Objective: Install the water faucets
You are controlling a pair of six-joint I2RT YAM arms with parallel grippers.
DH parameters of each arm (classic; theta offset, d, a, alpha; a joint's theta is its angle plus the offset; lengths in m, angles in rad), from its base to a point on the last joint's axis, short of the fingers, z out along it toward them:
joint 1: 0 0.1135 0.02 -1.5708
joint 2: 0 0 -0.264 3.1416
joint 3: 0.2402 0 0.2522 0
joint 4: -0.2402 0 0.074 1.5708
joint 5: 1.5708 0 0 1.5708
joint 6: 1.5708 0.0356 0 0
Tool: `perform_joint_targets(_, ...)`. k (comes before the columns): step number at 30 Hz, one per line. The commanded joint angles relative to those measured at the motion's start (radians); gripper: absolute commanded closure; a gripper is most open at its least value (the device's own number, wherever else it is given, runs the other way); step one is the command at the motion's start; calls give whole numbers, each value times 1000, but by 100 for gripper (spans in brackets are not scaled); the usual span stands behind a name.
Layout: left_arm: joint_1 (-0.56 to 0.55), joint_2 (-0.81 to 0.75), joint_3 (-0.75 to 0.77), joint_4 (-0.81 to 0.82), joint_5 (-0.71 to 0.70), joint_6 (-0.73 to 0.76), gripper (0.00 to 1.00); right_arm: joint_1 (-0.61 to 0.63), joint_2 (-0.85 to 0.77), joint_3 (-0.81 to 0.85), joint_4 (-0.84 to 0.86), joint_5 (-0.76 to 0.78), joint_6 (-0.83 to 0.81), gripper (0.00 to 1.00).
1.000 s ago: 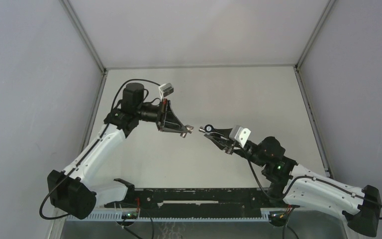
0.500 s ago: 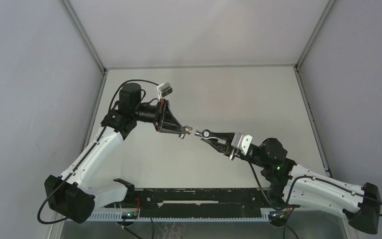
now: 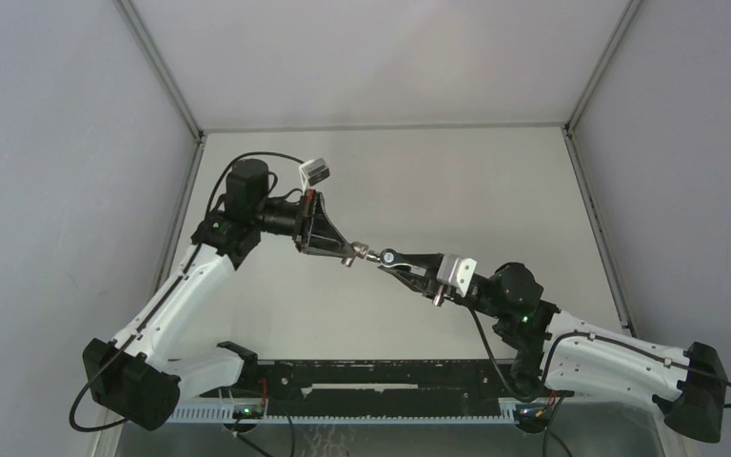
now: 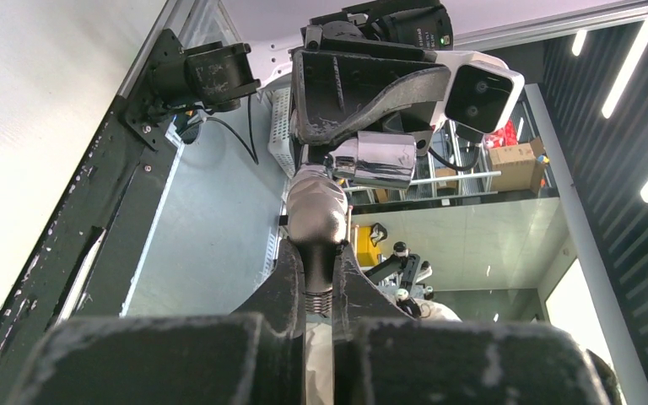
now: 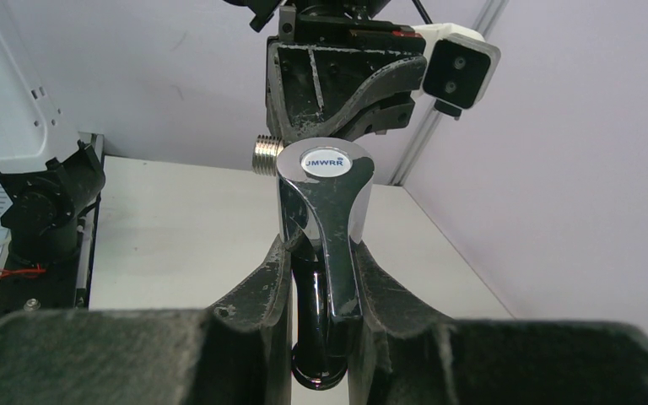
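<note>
Both arms are raised over the table's middle, tip to tip. My left gripper (image 3: 350,251) (image 4: 319,257) is shut on a stubby silver faucet part (image 4: 318,211) (image 3: 363,253) with a threaded end (image 5: 263,154). My right gripper (image 3: 398,260) (image 5: 325,253) is shut on a bent chrome faucet (image 5: 325,198) (image 3: 387,255) with a white-capped top and a lever handle. The chrome faucet's body (image 4: 375,160) sits right against the tip of the stubby part. I cannot tell whether the two are joined.
A black rail (image 3: 371,376) runs along the near edge of the white table (image 3: 457,190), between the arm bases. Grey enclosure walls stand to the left, right and back.
My right gripper has carried the chrome faucet leftward until it meets the part in my left gripper. The left arm has shifted only slightly.
</note>
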Motion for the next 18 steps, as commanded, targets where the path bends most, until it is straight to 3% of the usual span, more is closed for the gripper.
perform_joint_targets(1, -7, -18, -21, 40, 33, -4, 100, 11, 4, 15, 116, -5, 10, 100)
perform_joint_targets(18, -31, -28, -2, 40, 40, 0, 100, 11, 49, 18, 160, -15, 28, 100)
